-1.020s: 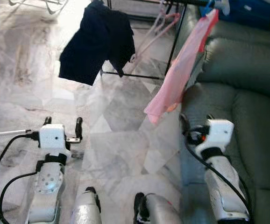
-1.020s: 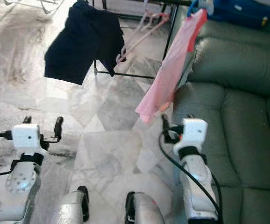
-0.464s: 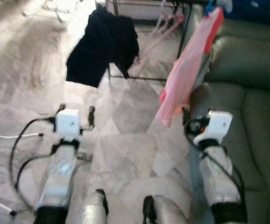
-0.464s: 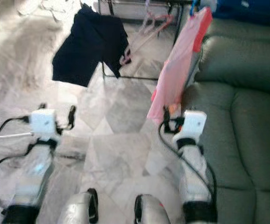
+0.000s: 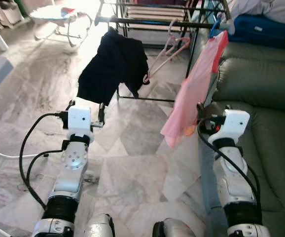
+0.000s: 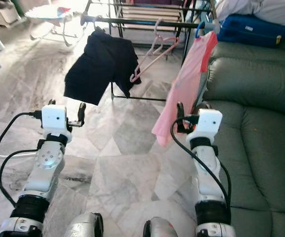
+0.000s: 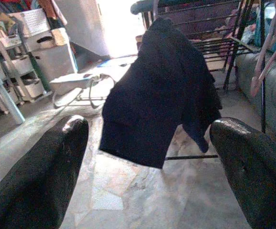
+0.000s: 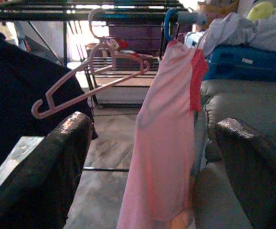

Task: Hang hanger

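pink hanger (image 6: 150,52) and rack (image 6: 147,22) now nearer; left hand (image 7: 147,157) and right hand (image 8: 152,157) spread wide, empty.

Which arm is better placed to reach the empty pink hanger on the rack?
Probably right. The right gripper is open and its wrist view faces the pink hanger; the left gripper faces the dark garment.

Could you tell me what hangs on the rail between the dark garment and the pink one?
An empty pink hanger, tilted, in the right wrist view.

Glossy marble floor (image 5: 132,168), matt leather sofa (image 5: 270,143), pink plastic hanger (image 8: 92,78), black metal rack (image 6: 132,20).
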